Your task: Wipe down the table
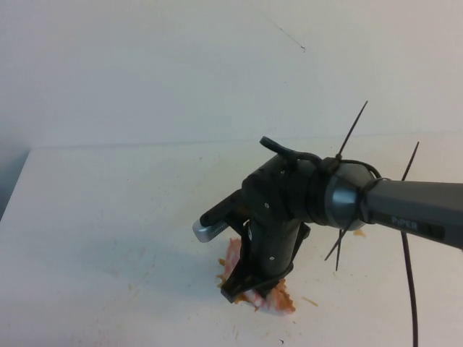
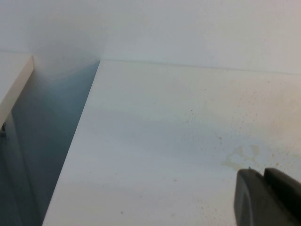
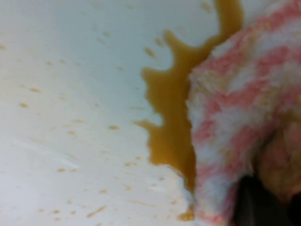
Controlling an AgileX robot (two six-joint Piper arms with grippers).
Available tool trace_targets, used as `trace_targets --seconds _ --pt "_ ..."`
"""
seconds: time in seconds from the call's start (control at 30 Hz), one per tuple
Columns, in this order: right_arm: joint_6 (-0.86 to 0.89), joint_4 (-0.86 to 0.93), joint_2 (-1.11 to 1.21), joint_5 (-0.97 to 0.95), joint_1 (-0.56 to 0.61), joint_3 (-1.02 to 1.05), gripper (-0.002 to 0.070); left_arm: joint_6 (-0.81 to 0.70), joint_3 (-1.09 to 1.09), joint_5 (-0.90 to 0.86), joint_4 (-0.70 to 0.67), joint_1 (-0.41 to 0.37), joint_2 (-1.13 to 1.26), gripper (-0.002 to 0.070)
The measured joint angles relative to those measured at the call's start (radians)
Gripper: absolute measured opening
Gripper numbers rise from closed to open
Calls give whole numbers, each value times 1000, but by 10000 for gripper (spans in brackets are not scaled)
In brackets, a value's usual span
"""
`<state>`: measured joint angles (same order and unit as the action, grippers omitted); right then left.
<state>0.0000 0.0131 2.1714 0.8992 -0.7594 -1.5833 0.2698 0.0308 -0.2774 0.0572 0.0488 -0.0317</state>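
white tabletop (image 1: 108,217) is filling the high view, with a plain pale wall rising behind it. i'm seeing the right arm reaching in from the right and the right gripper (image 1: 249,289) pointing down near the front middle of the table, pinching a pink and white striped cloth (image 1: 278,300) and pressing it onto the surface. orange smears are showing at the cloth's edge on the robot's left side, and a few specks are lying just beside it on the other side. the left arm is not appearing here at all

moving to the left wrist view, i'm looking across bare tabletop toward its far corner. the left gripper (image 2: 270,197) is hovering above a faint dried stain (image 2: 242,155), and i cannot tell its state

going to the right wrist view, the cloth is bunching against the dark jaw, and an orange-brown puddle (image 3: 169,117) is lying right against the cloth's edge, touching it, with its long run following that edge. i'm judging the right arm to be the nearer one by far, so the coming stroke is needing to push the cloth sideways across that edge into the puddle
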Motion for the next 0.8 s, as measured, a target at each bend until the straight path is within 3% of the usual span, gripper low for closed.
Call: trace_targets --seconds 0.5,0.8 --pt "13 -3 -12 -23 -20 -2 33 0 0 0 0 0 0 0" --pt "21 -40 -94 -10 -28 -120 33 0 0 0 0 0 0 0"
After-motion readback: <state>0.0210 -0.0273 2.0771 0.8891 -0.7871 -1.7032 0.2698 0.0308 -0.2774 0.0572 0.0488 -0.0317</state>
